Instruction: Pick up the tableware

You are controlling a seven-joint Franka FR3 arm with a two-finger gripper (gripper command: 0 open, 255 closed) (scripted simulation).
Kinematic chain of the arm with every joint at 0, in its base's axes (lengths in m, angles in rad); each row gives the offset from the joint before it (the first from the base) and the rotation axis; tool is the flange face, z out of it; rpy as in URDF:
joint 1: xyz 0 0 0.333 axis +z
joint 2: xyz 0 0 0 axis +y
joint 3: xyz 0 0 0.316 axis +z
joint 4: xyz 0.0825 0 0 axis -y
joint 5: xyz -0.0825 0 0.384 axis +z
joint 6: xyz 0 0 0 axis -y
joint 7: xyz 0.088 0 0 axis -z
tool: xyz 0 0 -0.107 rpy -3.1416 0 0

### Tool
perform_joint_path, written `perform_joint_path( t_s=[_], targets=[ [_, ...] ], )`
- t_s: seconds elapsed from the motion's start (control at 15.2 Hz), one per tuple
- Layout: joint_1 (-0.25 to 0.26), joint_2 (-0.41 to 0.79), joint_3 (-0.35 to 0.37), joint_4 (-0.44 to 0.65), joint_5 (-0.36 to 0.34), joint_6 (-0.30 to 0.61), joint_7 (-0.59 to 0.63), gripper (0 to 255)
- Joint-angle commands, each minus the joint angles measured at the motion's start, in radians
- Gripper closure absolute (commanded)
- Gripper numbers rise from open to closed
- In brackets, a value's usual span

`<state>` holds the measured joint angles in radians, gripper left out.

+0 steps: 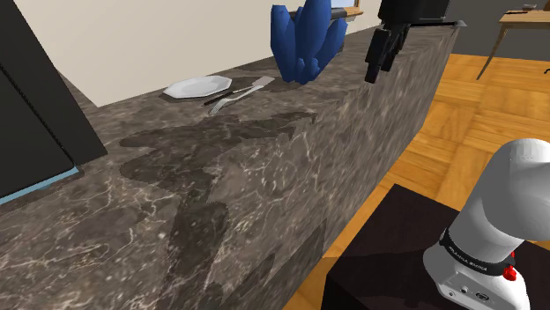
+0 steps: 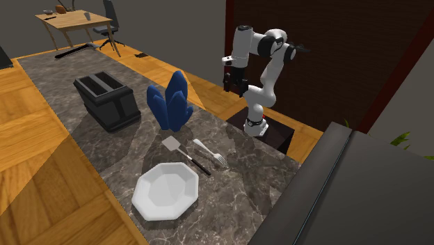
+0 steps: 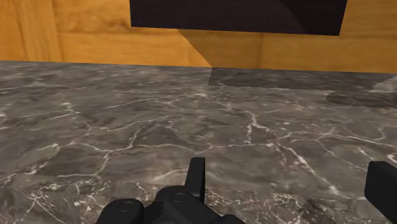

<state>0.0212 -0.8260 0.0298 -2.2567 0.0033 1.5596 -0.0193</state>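
A white octagonal plate (image 1: 196,86) (image 2: 165,191) lies on the dark marble counter (image 1: 220,176) (image 2: 90,149). Beside it rest a silver fork (image 1: 231,103) (image 2: 212,154) and a spatula (image 1: 251,86) (image 2: 182,153). My black gripper (image 1: 379,60) (image 2: 233,83) (image 3: 289,184) hangs in the air over the counter's edge nearest the stand, well away from the plate. Between them stands a blue crystal-like object (image 1: 306,40) (image 2: 170,103). In the wrist view the fingers (image 3: 197,178) stand apart over bare marble, holding nothing.
A black toaster (image 2: 106,101) sits on the counter beyond the blue object. A tall dark panel (image 1: 35,114) (image 2: 334,188) borders the counter's end by the plate. The stand (image 1: 388,255) (image 2: 268,132) sits on wooden floor. A desk (image 2: 69,21) (image 1: 520,19) stands far off.
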Motion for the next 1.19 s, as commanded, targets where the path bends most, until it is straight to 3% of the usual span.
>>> perform_joint_path(
  t_s=[0.0, 0.59, 1.12],
  targets=[
    [0.0, 0.0, 0.0, 0.0, 0.0, 0.0, 0.0, 0],
    [0.094, 0.329, -0.069, 0.178, -0.022, 0.163, -0.298, 0],
    [0.163, 0.621, -0.086, 0.417, 0.002, 0.224, -0.549, 0]
  ],
)
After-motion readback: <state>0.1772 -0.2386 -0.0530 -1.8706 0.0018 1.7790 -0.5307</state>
